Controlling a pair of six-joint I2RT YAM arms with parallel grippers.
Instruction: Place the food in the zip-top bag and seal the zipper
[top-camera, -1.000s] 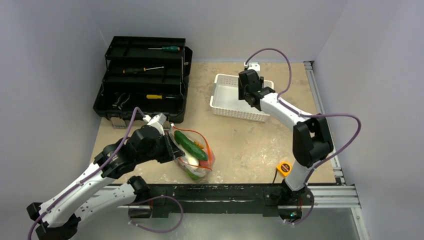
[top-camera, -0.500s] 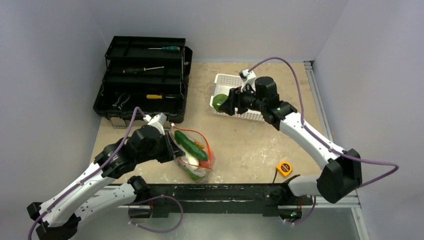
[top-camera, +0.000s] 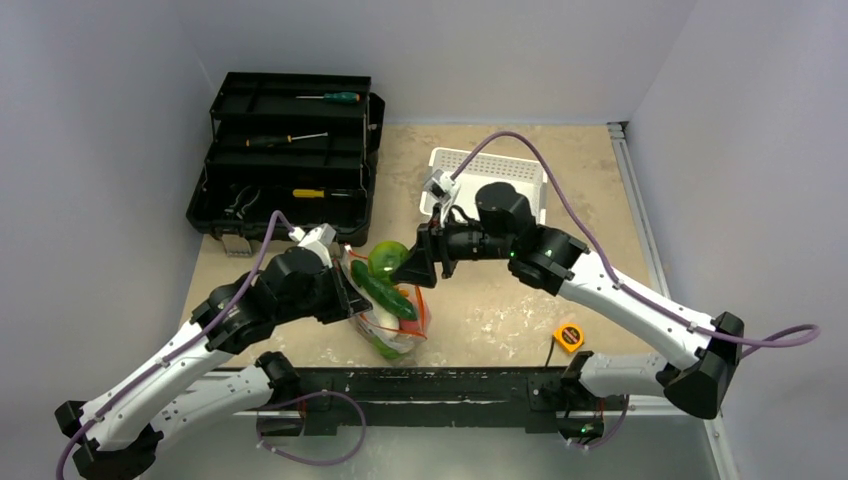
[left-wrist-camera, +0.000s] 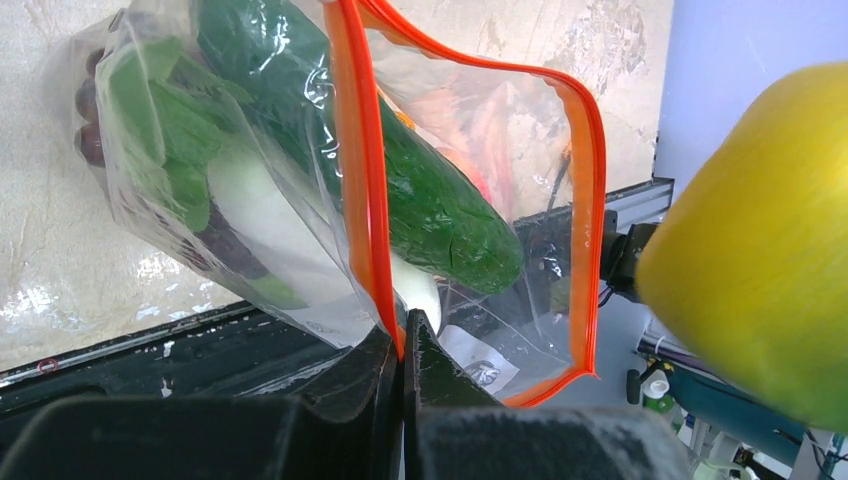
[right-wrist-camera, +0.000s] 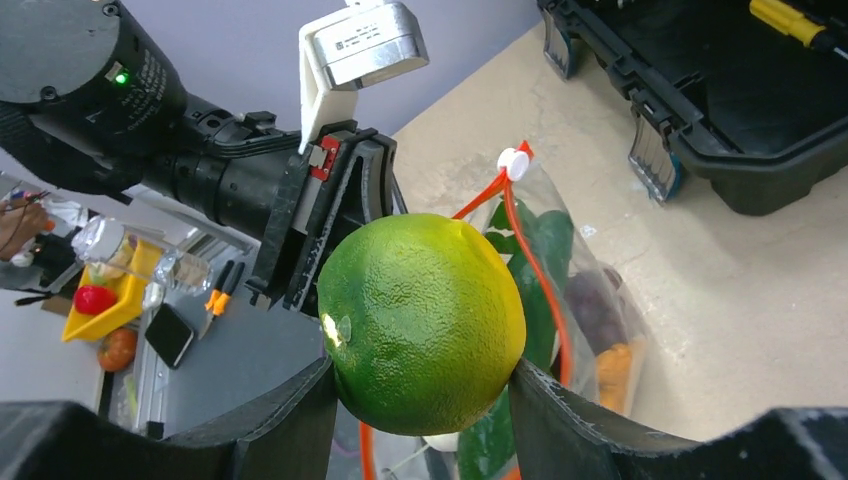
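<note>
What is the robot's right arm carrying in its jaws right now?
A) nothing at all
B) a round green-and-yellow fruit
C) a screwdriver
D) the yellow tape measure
B: the right wrist view shows the jaws pressed against both sides of a round green-and-yellow fruit, held close to the open mouth of the zip-top bag.

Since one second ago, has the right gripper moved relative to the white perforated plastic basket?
Yes. The right gripper, holding a round green-yellow toy fruit, went from above the basket leftward and nearer, to the clear zip-top bag.
</note>
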